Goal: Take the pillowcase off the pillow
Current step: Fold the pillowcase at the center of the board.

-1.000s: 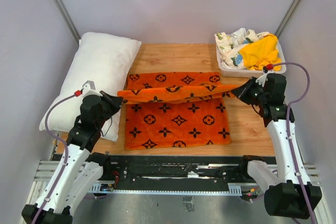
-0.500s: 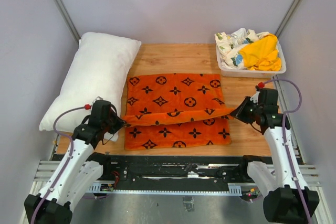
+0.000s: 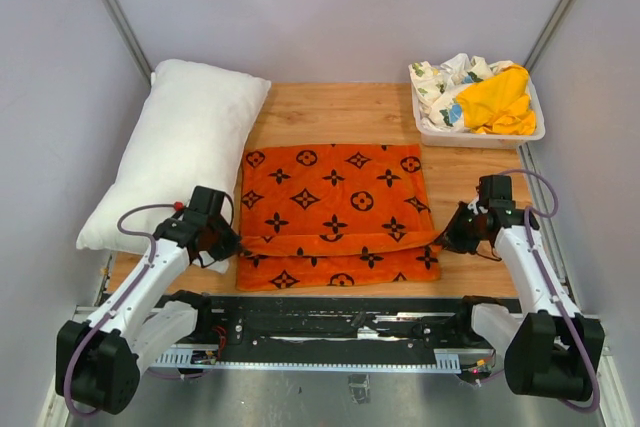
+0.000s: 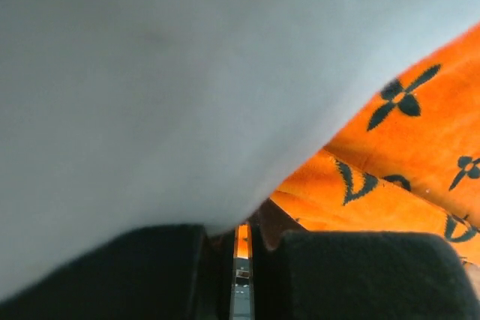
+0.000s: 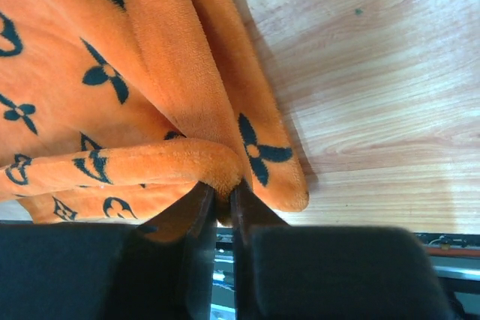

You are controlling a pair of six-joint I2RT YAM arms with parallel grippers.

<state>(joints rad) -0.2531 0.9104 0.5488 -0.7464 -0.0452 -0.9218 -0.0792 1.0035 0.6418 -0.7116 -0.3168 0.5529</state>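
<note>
pillowcase (image 3: pixel 335 202) already off, folded flat on the table (image 3: pixel 340 107) just beside the pillow (image 3: pixel 185 152). your left gripper (image 3: pixel 228 244) and right gripper (image 3: pixel 452 237) each pinch a near fold corner. only letting go remains, i'd say.

This is a robotics lab test cell, not a home. Blank pale wall panels (image 3: pixel 340 7) and bare metal struts (image 3: pixel 112 7) close in a wooden tabletop (image 3: pixel 340 107) from 9 round to 3 o'clock. At 6 o'clock an aluminium rail (image 3: pixel 330 355) carries the cabled left arm (image 3: pixel 145 282) and right arm (image 3: pixel 528 265). The only homely things are the pillow (image 3: pixel 180 147) at 10 o'clock, the pillowcase (image 3: pixel 335 202) at centre and a white bin (image 3: pixel 480 137) of cloths at 1 o'clock.
</note>
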